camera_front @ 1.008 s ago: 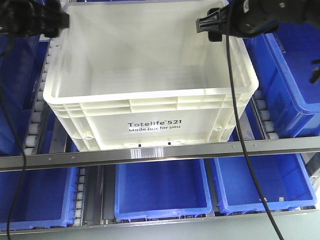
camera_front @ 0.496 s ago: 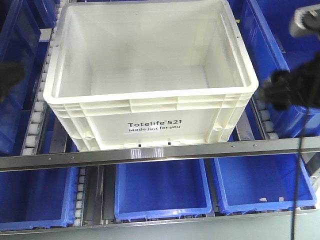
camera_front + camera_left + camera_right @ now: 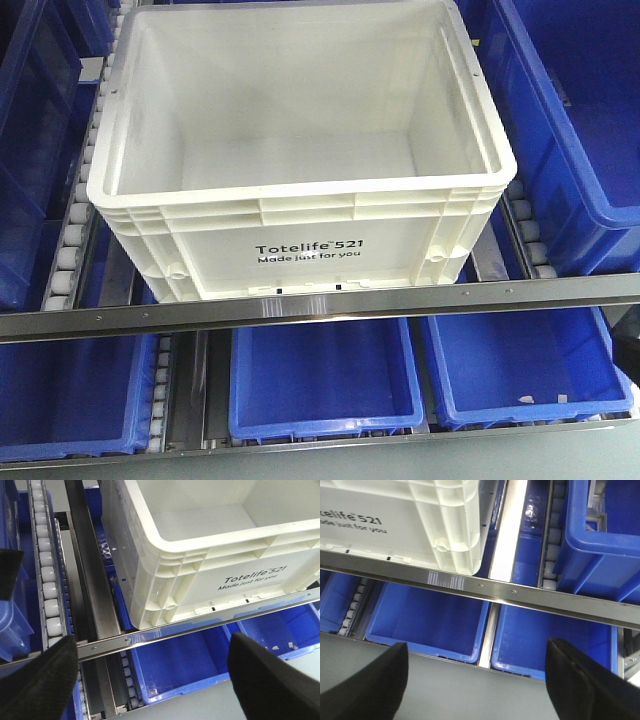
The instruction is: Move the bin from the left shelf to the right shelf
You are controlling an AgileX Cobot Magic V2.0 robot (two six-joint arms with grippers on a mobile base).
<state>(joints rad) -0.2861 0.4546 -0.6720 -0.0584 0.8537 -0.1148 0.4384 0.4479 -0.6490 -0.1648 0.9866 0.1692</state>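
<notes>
The white bin sits on the upper roller level of the shelf, its printed face reading "Totelife 521 Made just for you" turned toward the front and pressed up against the steel front rail that runs across below it. It stands level and holds nothing inside. Blue bins flank it: a tall one just beside its right wall, another off its left wall past a line of white rollers. Below the bin, under the rail, three more blue bins lie side by side on the lower level.

Only a dark bit of the right arm shows in the front view, at its lower right edge. From the left wrist camera, the left claw hangs spread wide in front of the bin's lower left corner, its dark fingers well apart and gripping nothing. The right claw is likewise released, hovering below the bin's right front corner with its fingers apart, touching nothing.
</notes>
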